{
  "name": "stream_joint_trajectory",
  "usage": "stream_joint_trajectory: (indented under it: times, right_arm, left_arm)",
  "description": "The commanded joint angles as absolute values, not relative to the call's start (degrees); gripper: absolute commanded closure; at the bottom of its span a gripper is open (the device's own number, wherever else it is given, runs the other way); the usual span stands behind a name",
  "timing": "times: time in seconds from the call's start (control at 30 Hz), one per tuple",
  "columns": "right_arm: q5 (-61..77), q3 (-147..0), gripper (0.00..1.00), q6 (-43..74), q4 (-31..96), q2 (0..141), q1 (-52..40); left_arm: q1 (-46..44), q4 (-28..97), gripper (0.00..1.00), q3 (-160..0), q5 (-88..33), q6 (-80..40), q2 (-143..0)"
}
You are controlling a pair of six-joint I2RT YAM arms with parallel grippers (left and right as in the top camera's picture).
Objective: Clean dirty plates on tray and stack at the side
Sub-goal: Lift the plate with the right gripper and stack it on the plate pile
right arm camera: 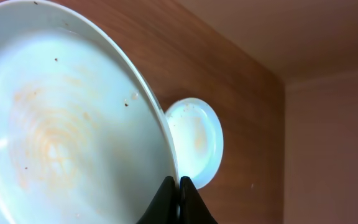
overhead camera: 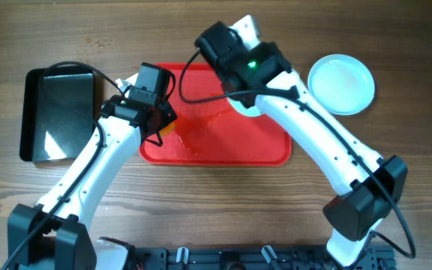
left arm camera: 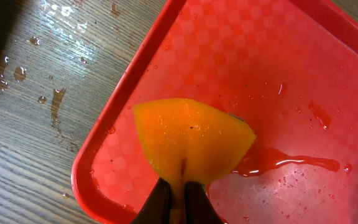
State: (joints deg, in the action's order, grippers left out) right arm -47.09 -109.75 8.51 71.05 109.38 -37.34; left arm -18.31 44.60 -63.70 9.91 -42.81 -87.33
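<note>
- The right gripper (right arm camera: 179, 194) is clamped on the rim of a smeared plate (right arm camera: 61, 137) and holds it tilted above the far right part of the tray (overhead camera: 223, 150).
- The left gripper (left arm camera: 179, 202) is closed on an orange sponge (left arm camera: 191, 140), low over the tray's left side.
- The smeared plate therefore lies to the right of the sponge and farther away. It probably goes to the plate right of the tray next.
- A second plate (overhead camera: 341, 84) rests on the table, right of the tray.

Small tray (overhead camera: 58, 112) left of the large tray (overhead camera: 235, 146), a plate (overhead camera: 341, 84) on the table (overhead camera: 400, 41) right of it.
</note>
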Motion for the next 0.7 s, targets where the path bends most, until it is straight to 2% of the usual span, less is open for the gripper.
stream_joint_trajectory:
  times: [0.0, 0.2, 0.47, 0.67]
  right_arm:
    - [-43.0, -110.8, 0.96, 16.1, 71.5, 108.0, -31.3]
    - [-18.6, -110.8, 0.96, 18.2, 69.9, 105.5, -15.2]
    - [-10.8, -107.5, 0.96, 18.2, 68.4, 105.5, 5.9]
    - [-3.9, -100.1, 0.96, 21.2, 60.8, 105.5, 14.8]
  left_arm:
    - [-18.3, 44.4, 0.96, -63.7, 9.6, -43.7, -87.5]
    - [-18.3, 44.5, 0.96, -63.7, 9.7, -43.5, -87.5]
    - [-18.3, 44.6, 0.96, -63.7, 9.6, -43.0, -87.5]
    - [-18.3, 44.6, 0.96, -63.7, 9.6, -42.8, -87.5]
